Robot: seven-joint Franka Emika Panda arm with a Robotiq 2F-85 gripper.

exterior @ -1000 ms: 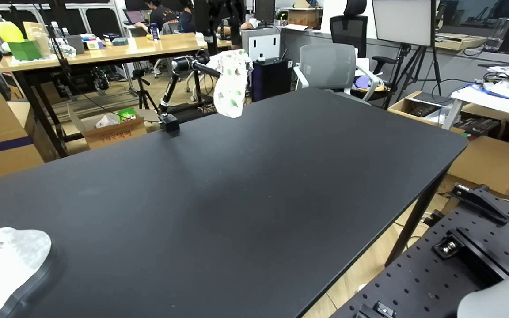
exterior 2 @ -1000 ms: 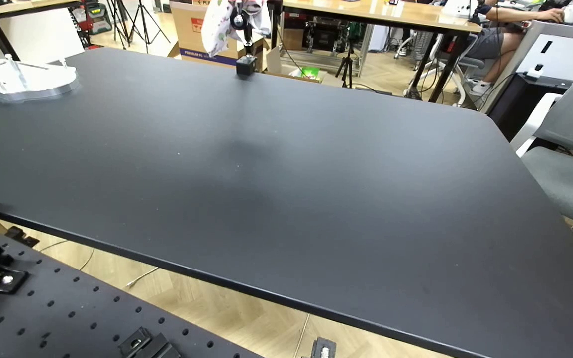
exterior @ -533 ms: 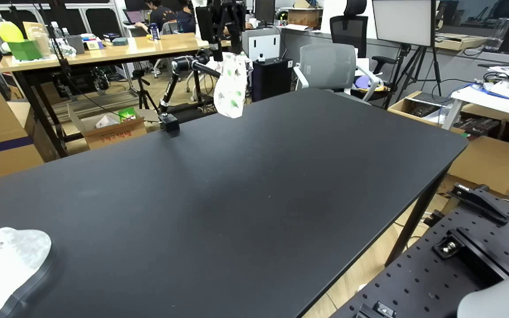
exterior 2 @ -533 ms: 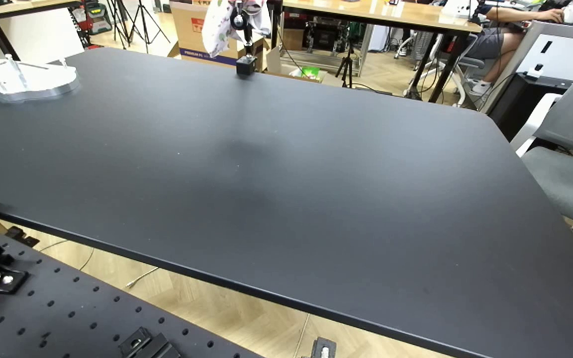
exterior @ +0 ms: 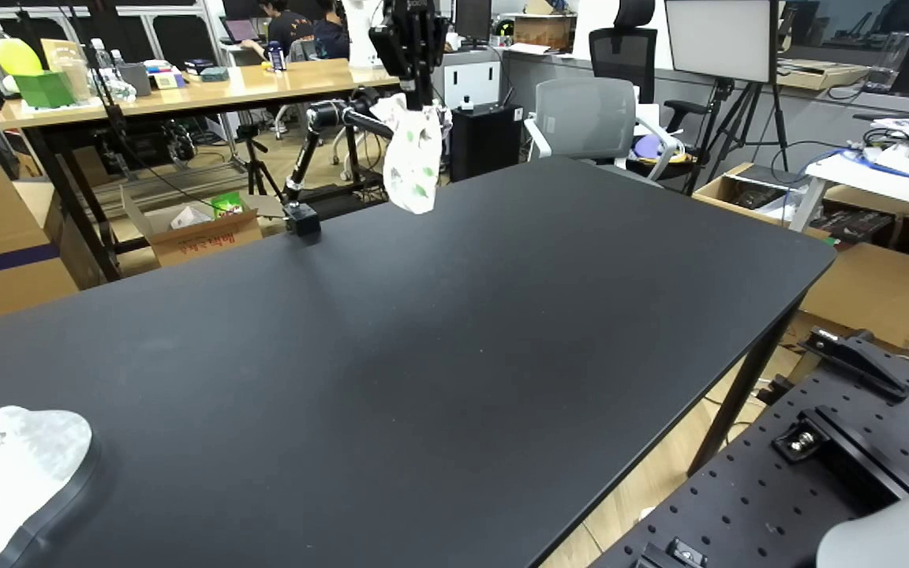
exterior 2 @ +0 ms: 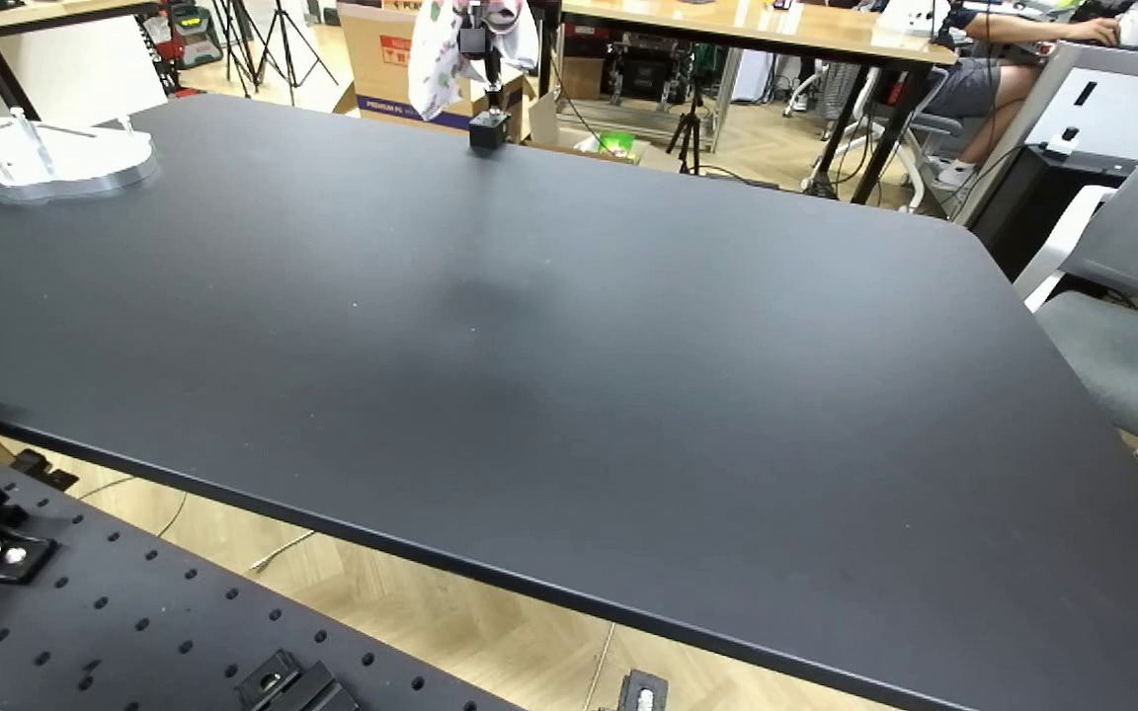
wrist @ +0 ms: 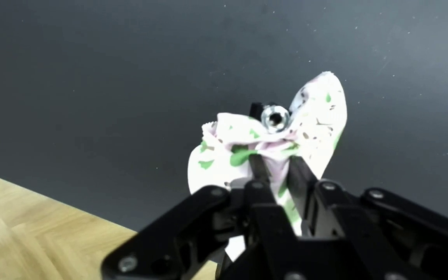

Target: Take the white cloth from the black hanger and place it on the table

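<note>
The white cloth (exterior: pixel 413 166), green leaf print, hangs up on the black hanger (exterior: pixel 327 116), bottom dangling near the far table edge in an exterior view; how it is hooked, can't tell. The gripper (wrist: pixel 277 161) points down from above and pinches a gathered fold, its black fingers (wrist: pixel 259 171) on either side, fabric bunched between. Grip sits high, next to a silver ring-shaped fitting (wrist: pixel 275 118), likely the hanger's; presumably gripped there so the rest lifts free. That fitting is also the likely snag. My read: grasp made, lift-off not yet done; up and inward beats a sideways tug. The hanger's foot, a black block (exterior: pixel 302 219), is at the far edge, probably so the cloth hangs within reach with the tabletop left for placing; hard pulling could shift it. The black table (exterior: pixel 462 355) runs wide from there toward the perforated plate (exterior: pixel 786 489), so the best set-down room looks to be inward. More tabletop stretches to the rounded corner by the gray mesh chair (exterior: pixel 587 118). A translucent pegged slab (exterior 2: pixel 75 163) sits elsewhere on the tabletop, well apart from the cloth; steer away from it. Wood-pattern floor (wrist: pixel 33 233) shows past a table edge in the wrist view; releasing there risks a drop.
</note>
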